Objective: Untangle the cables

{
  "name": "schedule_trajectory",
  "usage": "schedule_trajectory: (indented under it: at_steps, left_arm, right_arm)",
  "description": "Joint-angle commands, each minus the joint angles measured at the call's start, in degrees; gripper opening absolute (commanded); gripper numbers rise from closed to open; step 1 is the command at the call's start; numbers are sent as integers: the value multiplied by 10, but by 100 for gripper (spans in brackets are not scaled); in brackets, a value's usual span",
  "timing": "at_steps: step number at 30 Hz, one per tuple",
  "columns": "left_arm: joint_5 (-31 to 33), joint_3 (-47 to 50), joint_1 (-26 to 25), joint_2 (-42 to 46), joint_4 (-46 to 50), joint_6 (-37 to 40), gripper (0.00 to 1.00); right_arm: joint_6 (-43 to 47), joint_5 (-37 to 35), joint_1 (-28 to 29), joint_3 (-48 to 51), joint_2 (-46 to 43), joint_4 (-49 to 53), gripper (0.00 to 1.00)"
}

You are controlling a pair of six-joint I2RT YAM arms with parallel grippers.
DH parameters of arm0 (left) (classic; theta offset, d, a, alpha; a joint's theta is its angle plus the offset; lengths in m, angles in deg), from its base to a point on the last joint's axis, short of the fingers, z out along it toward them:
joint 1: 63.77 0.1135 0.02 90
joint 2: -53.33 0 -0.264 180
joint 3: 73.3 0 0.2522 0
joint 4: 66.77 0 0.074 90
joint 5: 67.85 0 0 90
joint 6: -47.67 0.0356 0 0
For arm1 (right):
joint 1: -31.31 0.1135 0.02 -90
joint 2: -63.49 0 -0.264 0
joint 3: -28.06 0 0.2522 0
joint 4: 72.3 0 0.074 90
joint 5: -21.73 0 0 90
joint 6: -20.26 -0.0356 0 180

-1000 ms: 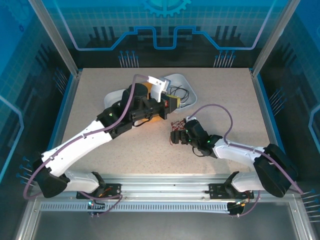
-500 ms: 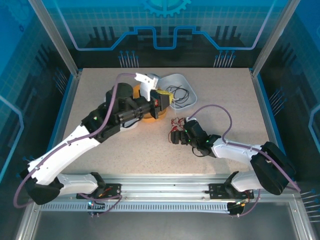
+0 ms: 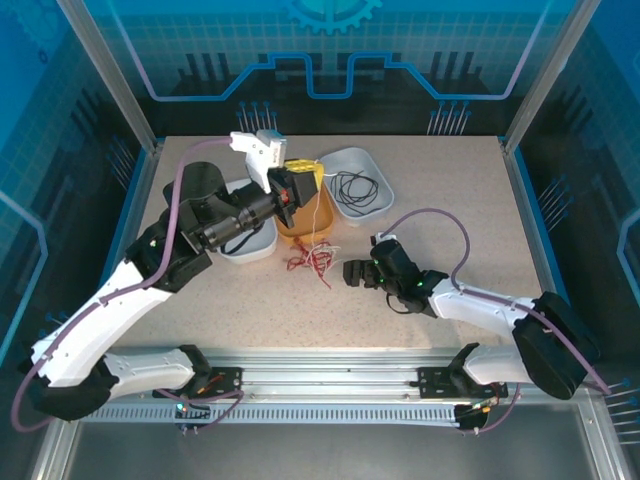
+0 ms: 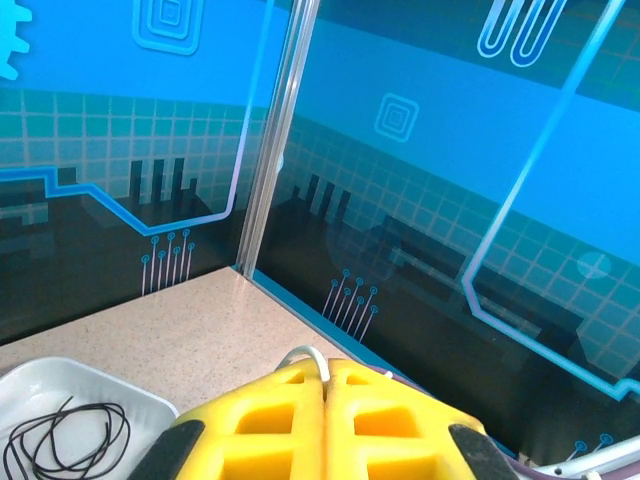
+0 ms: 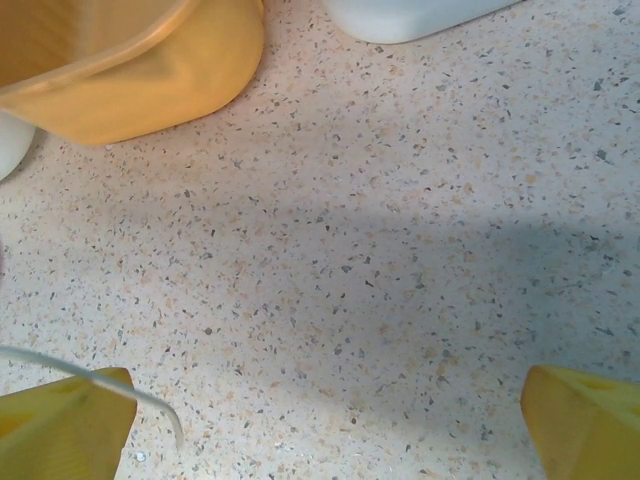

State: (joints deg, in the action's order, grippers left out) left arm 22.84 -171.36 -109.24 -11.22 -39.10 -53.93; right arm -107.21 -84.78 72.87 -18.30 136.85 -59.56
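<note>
Above table point(image 3: 450, 190) and orange tray point(image 3: 297, 229), left pincer point(image 3: 304, 184) clamps white cable point(image 4: 307, 350); right pincer point(image 3: 350, 272) gapes wide.

Upper centre, on the surface point(image 3: 450, 220): left tray point(image 3: 255, 246), middle tray point(image 3: 294, 232), right tray point(image 3: 374, 166) in a row. Coiled cable point(image 3: 352, 187) lies in right tray. Hanging cable point(image 3: 316, 222) drops from left pincer point(image 3: 312, 185) over middle tray to bunched cable point(image 3: 311, 262) below; right pincer point(image 3: 350, 272) just right.

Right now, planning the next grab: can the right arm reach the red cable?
Probably yes: the right gripper is open beside the red cable, bare table between; the left gripper holds the white cable above it.
</note>
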Motion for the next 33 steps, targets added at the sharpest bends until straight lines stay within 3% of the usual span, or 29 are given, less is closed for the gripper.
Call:
schedule_trajectory:
  at_steps: [1, 19, 24, 29, 33]
  left_arm:
    - [9, -13, 6, -13, -3, 8, 0]
    - [-38, -9, 6, -139, -22, -46, 0]
    - [-38, -8, 6, -147, -25, -45, 0]
    - [-46, -1, 6, -138, -30, -46, 0]
    - [-48, 6, 6, -127, -31, -50, 0]
  right_arm:
    - [2, -11, -6, 8, -18, 9, 100]
    - [38, -32, -6, 8, -149, 112, 100]
    - [68, 7, -6, 35, -181, 90, 92]
    - [66, 9, -7, 41, -162, 82, 73]
    - [61, 5, -10, 29, -117, 64, 72]
